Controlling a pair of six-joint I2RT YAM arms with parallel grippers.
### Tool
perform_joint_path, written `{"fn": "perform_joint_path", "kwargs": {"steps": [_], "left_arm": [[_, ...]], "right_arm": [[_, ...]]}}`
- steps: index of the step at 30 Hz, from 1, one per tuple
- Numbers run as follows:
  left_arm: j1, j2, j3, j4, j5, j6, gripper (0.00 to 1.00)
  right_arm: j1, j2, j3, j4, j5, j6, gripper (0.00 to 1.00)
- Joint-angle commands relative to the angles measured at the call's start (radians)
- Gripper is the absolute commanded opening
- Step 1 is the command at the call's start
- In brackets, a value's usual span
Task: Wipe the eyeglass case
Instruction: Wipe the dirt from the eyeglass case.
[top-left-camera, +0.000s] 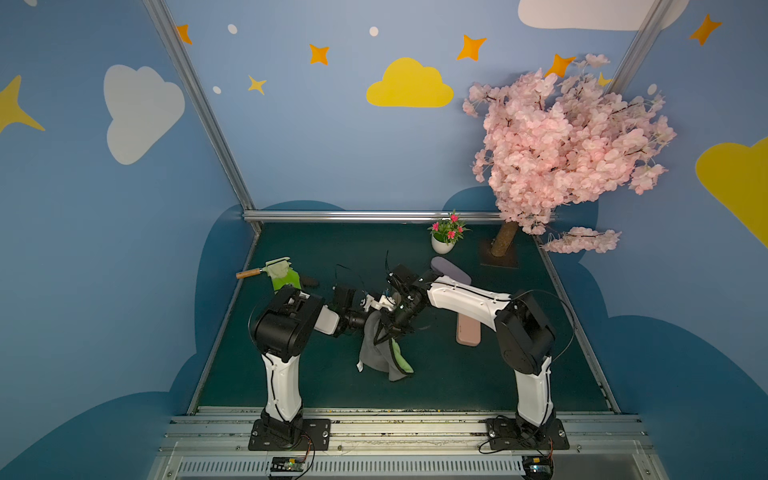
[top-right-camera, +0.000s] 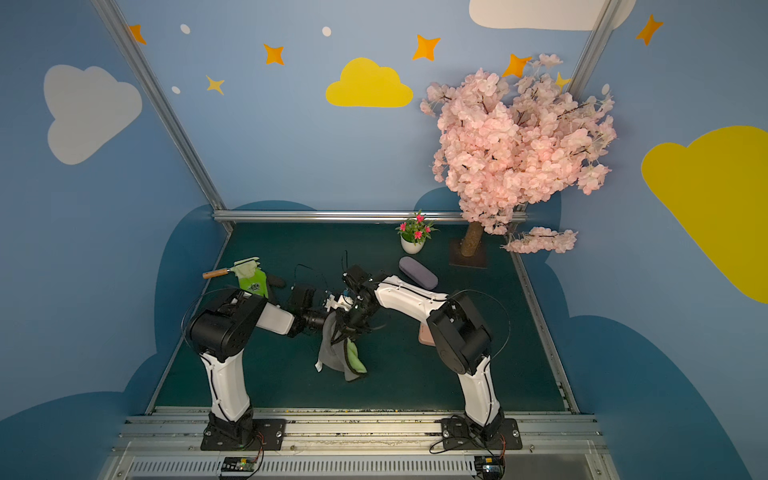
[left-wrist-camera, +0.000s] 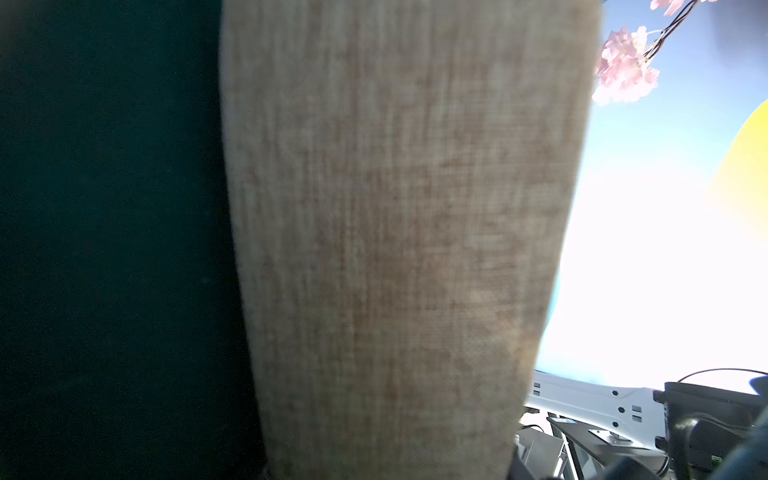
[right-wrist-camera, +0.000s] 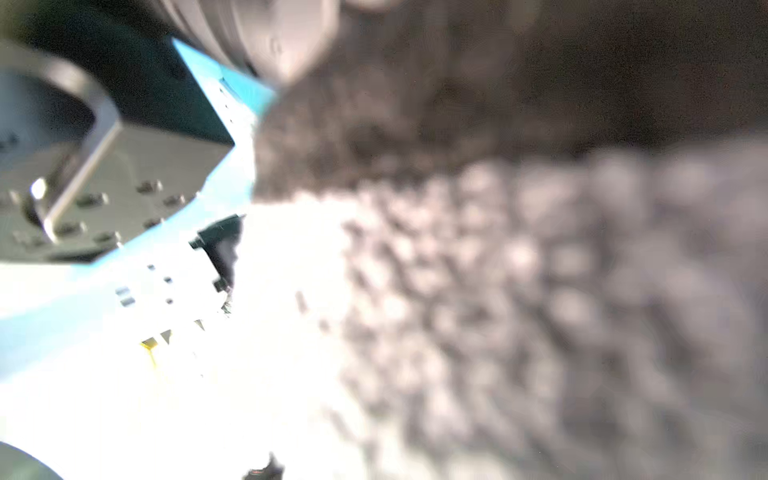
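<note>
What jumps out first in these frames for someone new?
The big pink artificial blossom tree at the far right corner of the dark green table dominates both top views. Next, mid-table, the black-and-white left arm and right arm meet wrist to wrist, with a crumpled grey cloth and a light green piece hanging beneath them. The right wrist view is largely filled with blurred fabric.

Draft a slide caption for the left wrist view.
Close-up of a beige woven case filling the frame, dark green mat behind it, pink blossoms and the right arm beyond.
</note>
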Motion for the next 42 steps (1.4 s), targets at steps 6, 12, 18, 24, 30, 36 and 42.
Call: {"fn": "perform_joint_path", "kwargs": {"steps": [6, 12, 18, 24, 30, 36, 42], "left_arm": [[-0.002, 0.043, -0.039, -0.116, -0.104, -0.014, 0.03], [-0.004, -0.015, -0.050, -0.223, -0.122, 0.065, 0.03], [-0.009, -0.027, -0.052, -0.225, -0.110, 0.071, 0.03], [-0.017, -0.037, -0.051, -0.225, -0.101, 0.076, 0.03], [-0.019, -0.029, -0.053, -0.210, -0.089, 0.070, 0.03], [-0.021, -0.020, -0.045, -0.206, -0.079, 0.069, 0.03], [-0.023, -0.022, -0.047, -0.201, -0.079, 0.069, 0.03]], "right_arm": [[-0.173, -0.029, -0.064, -0.285, 0.409, -0.016, 0.00], [-0.220, -0.135, 0.058, -0.240, 0.211, 0.040, 0.00], [-0.187, -0.185, 0.045, -0.146, 0.125, 0.139, 0.00], [-0.119, -0.085, -0.018, 0.106, 0.101, 0.306, 0.00], [-0.241, 0.040, -0.049, 0.158, 0.174, 0.313, 0.00], [-0.337, 0.186, 0.154, -0.048, 0.357, 0.234, 0.00], [-0.314, 0.156, 0.250, -0.057, 0.354, 0.181, 0.00]]}}
